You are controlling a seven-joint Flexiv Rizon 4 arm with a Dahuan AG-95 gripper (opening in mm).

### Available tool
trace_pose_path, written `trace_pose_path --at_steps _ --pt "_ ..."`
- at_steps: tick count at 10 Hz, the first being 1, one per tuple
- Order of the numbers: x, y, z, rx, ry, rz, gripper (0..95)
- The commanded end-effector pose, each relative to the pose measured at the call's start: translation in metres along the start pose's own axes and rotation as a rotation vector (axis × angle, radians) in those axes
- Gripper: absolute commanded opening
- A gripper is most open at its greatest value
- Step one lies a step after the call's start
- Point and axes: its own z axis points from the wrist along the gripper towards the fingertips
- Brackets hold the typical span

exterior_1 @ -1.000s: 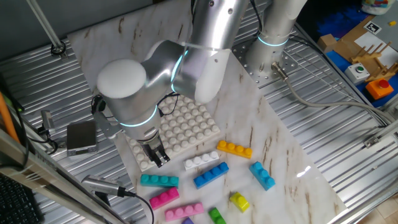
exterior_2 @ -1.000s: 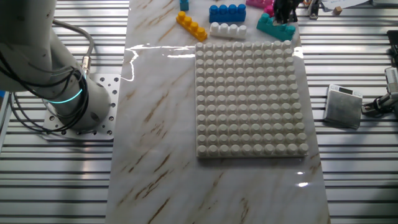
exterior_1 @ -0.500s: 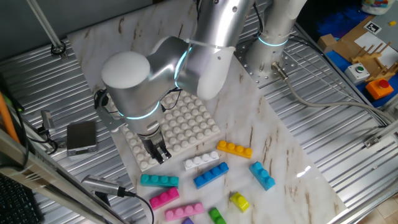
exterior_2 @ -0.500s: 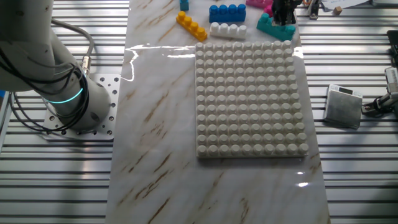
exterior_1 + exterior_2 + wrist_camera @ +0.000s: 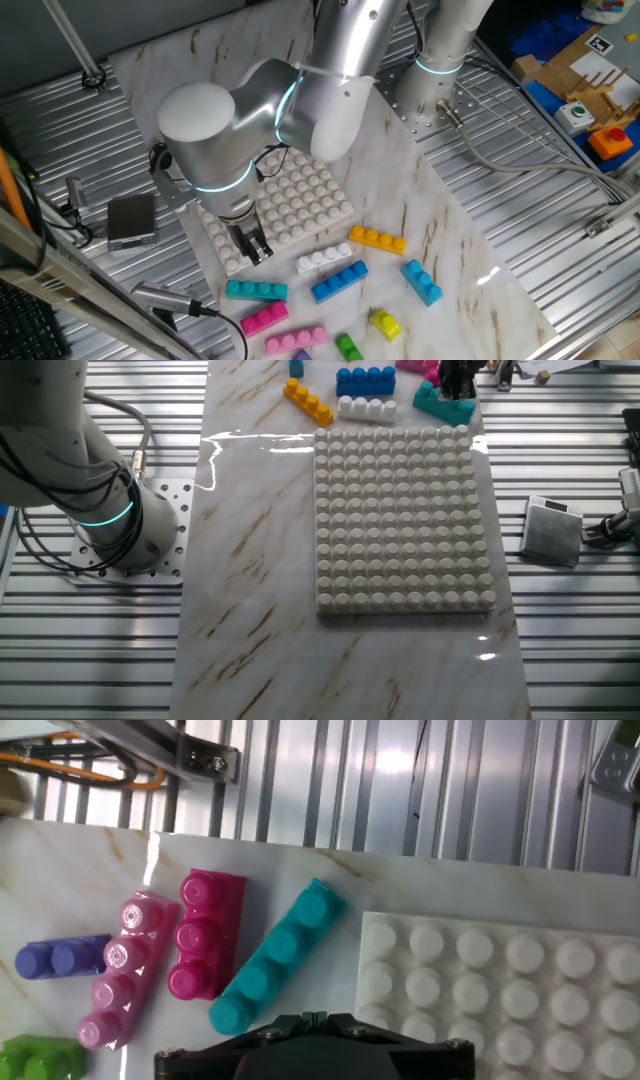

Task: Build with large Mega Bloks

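The gripper hangs over the near edge of the white studded baseplate, just short of the teal brick lying on the marbled surface. I cannot tell how far apart its fingers stand; the hand view shows only the black housing at the bottom of the picture, and from the fixed cameras the fingers are a small dark shape. It appears to carry nothing.

The risk I see is crowding. In the hand view the teal brick sits almost against the baseplate's edge on one side, with the magenta brick close on the other, so a finger coming down could land on the plate or nudge the neighbour rather than straddle the teal one. A grip not squared to the brick could twist it.

In that view the teal brick's long axis runs diagonally, its lower end nearest the gripper and its far end pointing up and to the right, studs facing up. The lighter pink brick leans the same way beside the magenta one.
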Motion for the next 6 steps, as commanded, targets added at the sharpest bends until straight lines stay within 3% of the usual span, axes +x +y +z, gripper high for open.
trace_pose_path --at_steps 1,4,6 --pt "-0.008 0.006 0.006 -0.002 -0.028 0.111 0.0" --pt "-0.019 0.016 0.013 -0.003 -0.038 0.184 0.0" --pt "-0.030 0.028 0.023 0.002 -0.042 0.242 38.0"
